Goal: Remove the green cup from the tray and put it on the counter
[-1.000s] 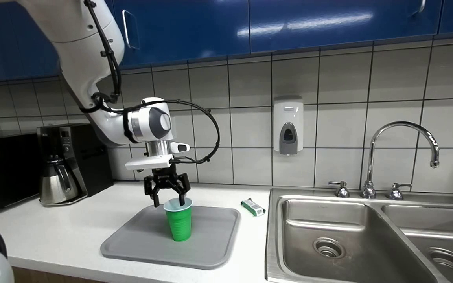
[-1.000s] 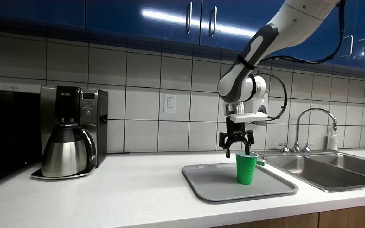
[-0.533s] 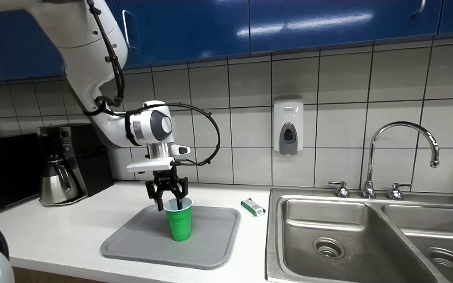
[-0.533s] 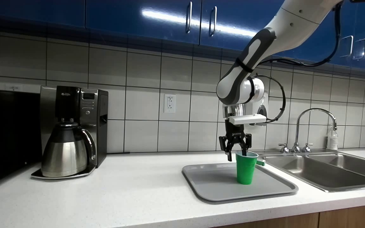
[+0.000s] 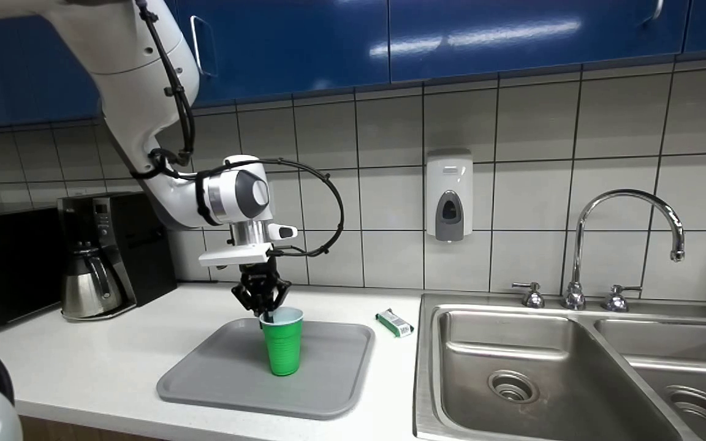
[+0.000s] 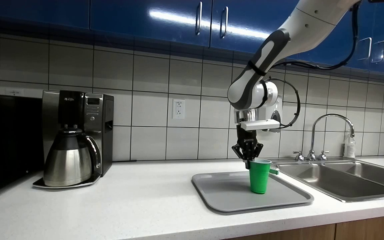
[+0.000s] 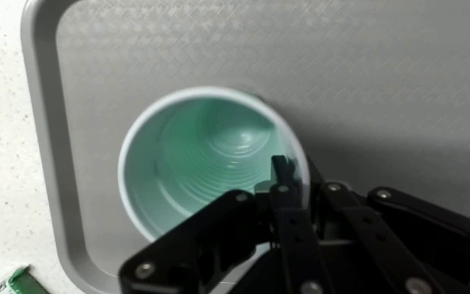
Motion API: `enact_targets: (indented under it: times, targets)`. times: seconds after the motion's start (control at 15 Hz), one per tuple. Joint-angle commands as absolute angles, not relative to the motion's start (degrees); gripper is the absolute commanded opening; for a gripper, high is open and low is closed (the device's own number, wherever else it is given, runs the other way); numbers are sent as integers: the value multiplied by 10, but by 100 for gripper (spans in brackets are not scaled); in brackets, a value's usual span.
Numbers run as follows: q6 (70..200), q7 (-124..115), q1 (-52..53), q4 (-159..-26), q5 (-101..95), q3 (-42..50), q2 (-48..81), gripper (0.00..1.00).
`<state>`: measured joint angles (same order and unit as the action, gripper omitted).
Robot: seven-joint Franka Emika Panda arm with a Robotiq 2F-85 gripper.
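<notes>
White smooth counter (image 6: 128,203): my destination | flat grey rectangular tray (image 6: 225,193): lying on it | my black two-fingered gripper (image 6: 247,164): jaws just drawn together, pinching one wall of the bright green tapered plastic cup (image 6: 259,178) | cup: nudged slightly rightward in both exterior views, standing on the tray; grip looks made, lifting should follow.

Legible text: none | coffee maker (image 6: 93,124) logo (image 6: 69,99): blurred | green packet (image 5: 394,323) print (image 5: 400,327): too small

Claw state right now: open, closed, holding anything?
Claw: closed, holding the green cup, pinching its wall at one side of the rim.
</notes>
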<state>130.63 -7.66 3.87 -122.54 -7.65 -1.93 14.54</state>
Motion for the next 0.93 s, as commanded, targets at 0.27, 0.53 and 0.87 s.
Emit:
enact_targets:
  times: [0.27, 0.53, 0.87]
  targets:
    - [1292, -90, 46, -1224, -87, -14, 122, 1]
    - [1292, -93, 49, -1230, -90, -16, 97, 1]
    - [1292, -117, 60, -1231, -108, -19, 69, 1]
